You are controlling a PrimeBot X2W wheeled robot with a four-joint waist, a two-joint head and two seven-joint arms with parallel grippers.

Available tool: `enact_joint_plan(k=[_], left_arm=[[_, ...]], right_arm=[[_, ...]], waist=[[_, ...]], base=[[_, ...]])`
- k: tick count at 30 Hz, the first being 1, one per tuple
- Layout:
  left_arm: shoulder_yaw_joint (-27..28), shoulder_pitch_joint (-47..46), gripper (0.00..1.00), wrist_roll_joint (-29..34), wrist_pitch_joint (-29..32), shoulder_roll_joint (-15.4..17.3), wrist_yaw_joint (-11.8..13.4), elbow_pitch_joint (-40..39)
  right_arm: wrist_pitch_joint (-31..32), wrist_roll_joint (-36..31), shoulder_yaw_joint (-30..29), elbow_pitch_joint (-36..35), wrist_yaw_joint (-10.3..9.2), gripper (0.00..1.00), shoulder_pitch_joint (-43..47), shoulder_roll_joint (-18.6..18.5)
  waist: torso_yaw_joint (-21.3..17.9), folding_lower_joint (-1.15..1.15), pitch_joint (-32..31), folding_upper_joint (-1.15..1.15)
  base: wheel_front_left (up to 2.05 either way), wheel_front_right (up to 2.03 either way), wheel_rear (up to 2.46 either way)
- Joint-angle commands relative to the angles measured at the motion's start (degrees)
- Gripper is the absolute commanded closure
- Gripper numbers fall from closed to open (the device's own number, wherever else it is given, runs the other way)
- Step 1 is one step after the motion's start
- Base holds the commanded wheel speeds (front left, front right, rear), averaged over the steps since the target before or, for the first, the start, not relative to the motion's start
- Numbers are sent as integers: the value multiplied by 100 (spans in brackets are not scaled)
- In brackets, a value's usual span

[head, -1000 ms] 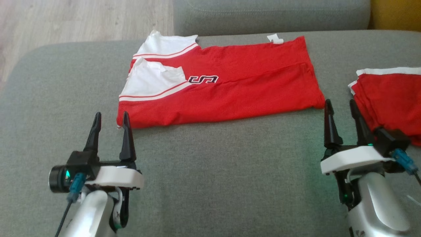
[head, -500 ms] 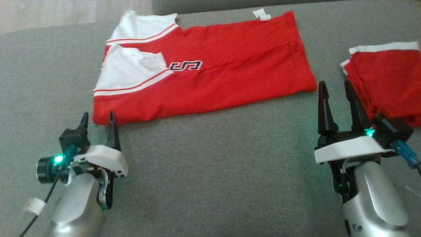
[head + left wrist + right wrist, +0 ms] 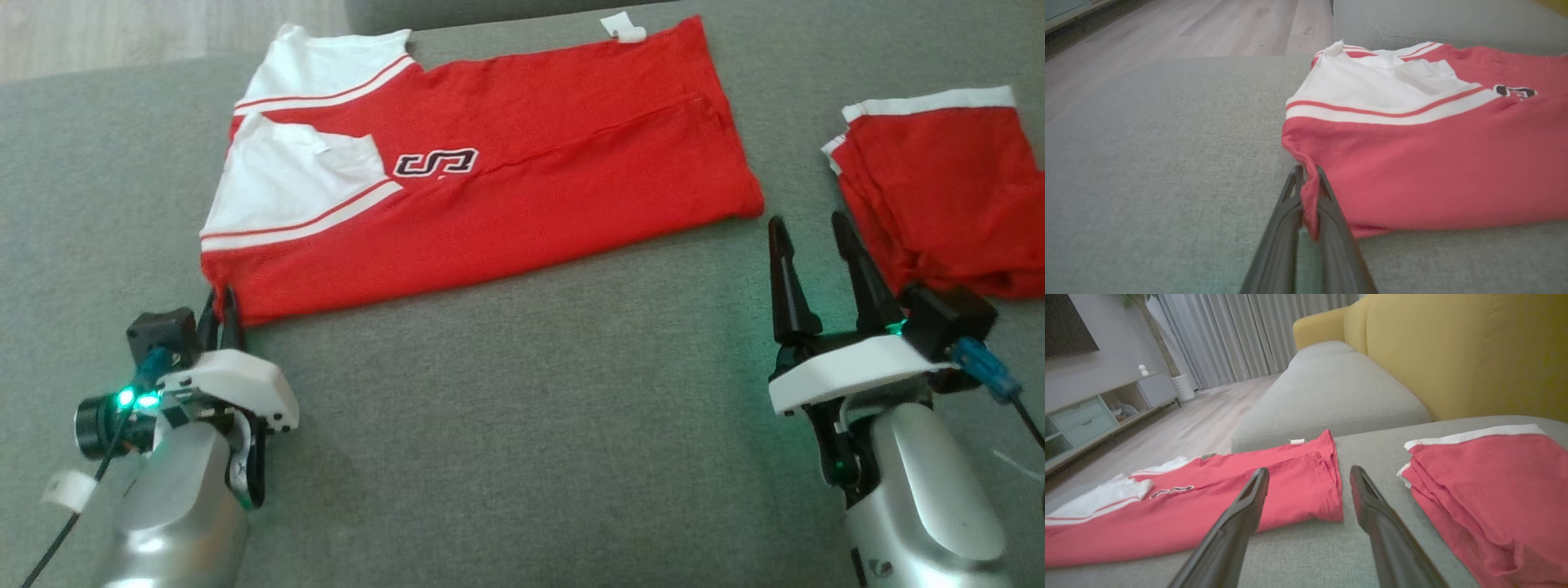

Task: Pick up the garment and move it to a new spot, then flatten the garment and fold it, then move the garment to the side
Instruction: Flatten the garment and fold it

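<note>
A red garment (image 3: 522, 188) with white sleeves and a black logo lies folded lengthwise on the grey cushion (image 3: 522, 392). My left gripper (image 3: 219, 306) is shut on the garment's near left corner; in the left wrist view the red cloth (image 3: 1412, 171) is pinched between the dark fingers (image 3: 1331, 220). My right gripper (image 3: 808, 233) stands open just off the garment's near right corner, touching nothing. In the right wrist view its fingers (image 3: 1241, 514) frame bare cushion beside the garment's hem (image 3: 1327, 486).
A second red folded garment (image 3: 939, 196) with white trim lies at the right, close to my right gripper. Another grey cushion (image 3: 1327, 392) and a yellow sofa back (image 3: 1453, 347) lie beyond. Wooden floor (image 3: 1188, 28) runs past the cushion's left edge.
My left gripper has gone down to the garment's near left corner and shut on it. The head camera has tilted, shifting the whole picture. The right gripper stays open.
</note>
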Motion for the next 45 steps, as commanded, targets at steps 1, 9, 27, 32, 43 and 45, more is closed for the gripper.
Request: enact_joint_plan(k=[1,9,27,32,43,45], left_arm=[[160,-244,100,32,-287,184,-54,-206],[-122,-375,100,364,-671,73,-349,-1003],[-368,-356,100,658,-693,-21,-450,-1302],[-351,-241,100,622,-692,69,-467,-1062],[-541,465,100,547,-420,271,-630,-730],[-581,647,100,546,-343,328,-630,-817]], right_arm=[[179,-75,64,-51,-5,0,-241,33],[1073,-171,-477,1111,-5,0,-1104,33],[1236,-1635,-1466,3855,-5,100,-2447,33],[880,-1699,-1533,4123,-5,100,-2484,33],[786,-998,-993,4197,-5,100,-1878,33],[885,-801,-840,4054,-5,100,-1678,33]], waist=[[63,-1,-7,0],[384,-1,78,0],[782,-1,193,0],[685,-1,-20,0],[424,-1,-861,0],[376,-1,-993,0]], base=[[0,0,0],[0,0,0],[0,0,0],[0,0,0],[0,0,0],[0,0,0]])
